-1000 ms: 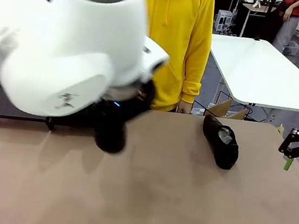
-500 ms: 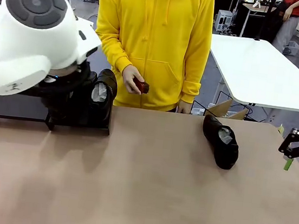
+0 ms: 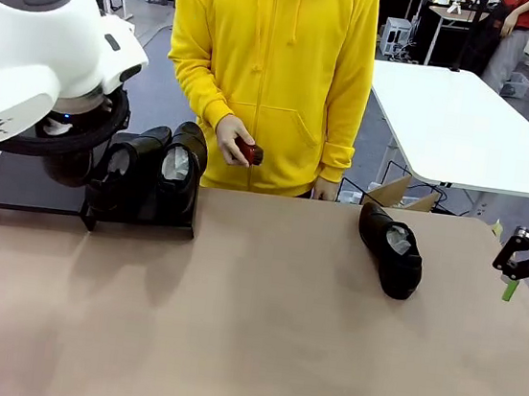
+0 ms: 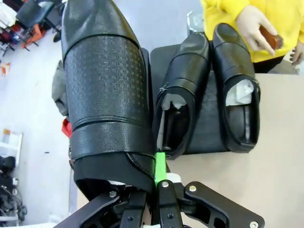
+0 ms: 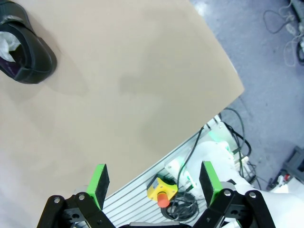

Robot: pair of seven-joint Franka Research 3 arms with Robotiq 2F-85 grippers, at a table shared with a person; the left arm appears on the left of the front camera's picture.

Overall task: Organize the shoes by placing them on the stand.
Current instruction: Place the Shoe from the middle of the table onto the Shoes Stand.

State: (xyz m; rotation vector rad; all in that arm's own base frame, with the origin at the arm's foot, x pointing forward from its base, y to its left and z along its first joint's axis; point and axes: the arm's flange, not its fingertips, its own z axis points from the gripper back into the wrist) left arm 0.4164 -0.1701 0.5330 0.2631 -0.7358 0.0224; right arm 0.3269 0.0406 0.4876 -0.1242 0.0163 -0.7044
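In the left wrist view my left gripper (image 4: 153, 172) is shut on the heel rim of a glossy black shoe (image 4: 104, 90), which hangs toe-away beside two more shoes. Those two, one (image 4: 183, 99) next to the held shoe and one (image 4: 237, 95) farther off, stand side by side on the matte-black stand (image 4: 209, 137). The front view shows the same pair (image 3: 127, 176) (image 3: 182, 171) on the stand (image 3: 15, 189), with my left arm (image 3: 42, 45) above it. A fourth shoe (image 3: 391, 248) (image 5: 23, 50) lies on the table's right part. My right gripper (image 5: 154, 178) (image 3: 516, 272) stays open past the right edge.
A person in a yellow hoodie (image 3: 281, 65) stands at the far side, a small red-brown thing (image 3: 248, 151) in one hand. The brown table (image 3: 248, 331) is bare in the middle. Below its right edge sits a yellow box with a red button (image 5: 161, 192) among cables.
My left arm has swung left and back over the stand with the shoe, uncovering the two shoes there. The right arm and the fourth shoe have not moved.
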